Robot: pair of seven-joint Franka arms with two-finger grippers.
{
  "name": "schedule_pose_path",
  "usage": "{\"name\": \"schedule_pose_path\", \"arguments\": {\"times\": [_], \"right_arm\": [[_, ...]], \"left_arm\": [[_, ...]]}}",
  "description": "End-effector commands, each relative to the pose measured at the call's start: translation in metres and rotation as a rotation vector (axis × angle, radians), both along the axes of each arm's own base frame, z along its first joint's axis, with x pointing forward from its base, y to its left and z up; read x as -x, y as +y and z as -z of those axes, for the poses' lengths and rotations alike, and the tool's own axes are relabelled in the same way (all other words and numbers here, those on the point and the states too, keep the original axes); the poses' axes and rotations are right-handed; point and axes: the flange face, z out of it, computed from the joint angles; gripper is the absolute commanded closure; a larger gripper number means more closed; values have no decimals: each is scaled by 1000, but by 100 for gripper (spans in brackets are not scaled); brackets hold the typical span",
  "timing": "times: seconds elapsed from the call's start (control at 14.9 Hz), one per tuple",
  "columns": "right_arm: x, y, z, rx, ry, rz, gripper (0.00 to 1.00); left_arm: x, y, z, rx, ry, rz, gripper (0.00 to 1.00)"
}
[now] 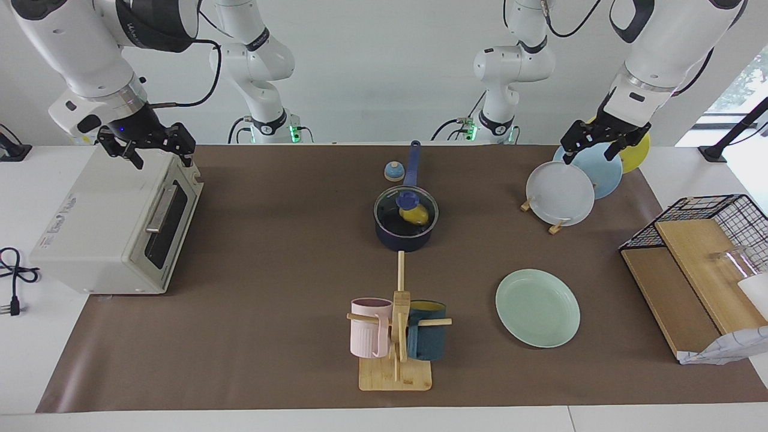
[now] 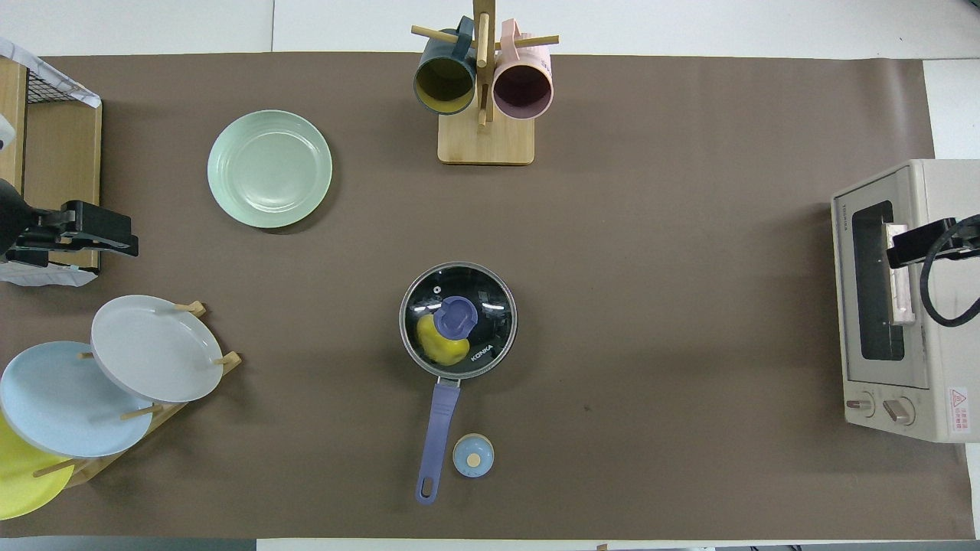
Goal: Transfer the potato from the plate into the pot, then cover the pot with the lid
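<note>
Bare plate (image 1: 537,307), potato (image 1: 415,214) in lidded pot (image 1: 405,235), both claws released, well apart.

Lid (image 2: 458,320): clear glass, metal rim. Potato (image 2: 438,346): glossy yellow. Plate (image 2: 269,168): smooth, ridged rim. Surface (image 2: 651,306): matt brown paper-like sheet. Mug stand (image 2: 485,138): pale wood. Toaster oven (image 2: 903,306): smooth cream casing.

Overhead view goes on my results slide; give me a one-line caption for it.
Potato sits in the pot under the lid, plate bare, left gripper and right gripper waiting apart.
</note>
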Motion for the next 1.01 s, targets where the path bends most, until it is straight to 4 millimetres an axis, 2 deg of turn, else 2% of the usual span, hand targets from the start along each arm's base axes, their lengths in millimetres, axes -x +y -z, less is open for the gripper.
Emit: {"name": "schedule_pose_path", "arguments": {"times": [0.0,0.13,0.34,0.54,0.94], "right_arm": [[7,-4,-6,-10,-3,-9,0],[4,5,-6,-4,-20,47,0],[2,32,-6,1,-18,33,0],[4,24,-6,-1,-15,47,0],[4,27,-5,-1,-10,43,0]], "left_arm": [[8,-1,-1,10,-2,-4,0],[8,-1,-1,10,-2,-1,0],[8,-1,-1,10,-2,-1,0],[8,-1,-1,10,-2,-4,0],[8,-1,0,10,1,-10,0]]}}
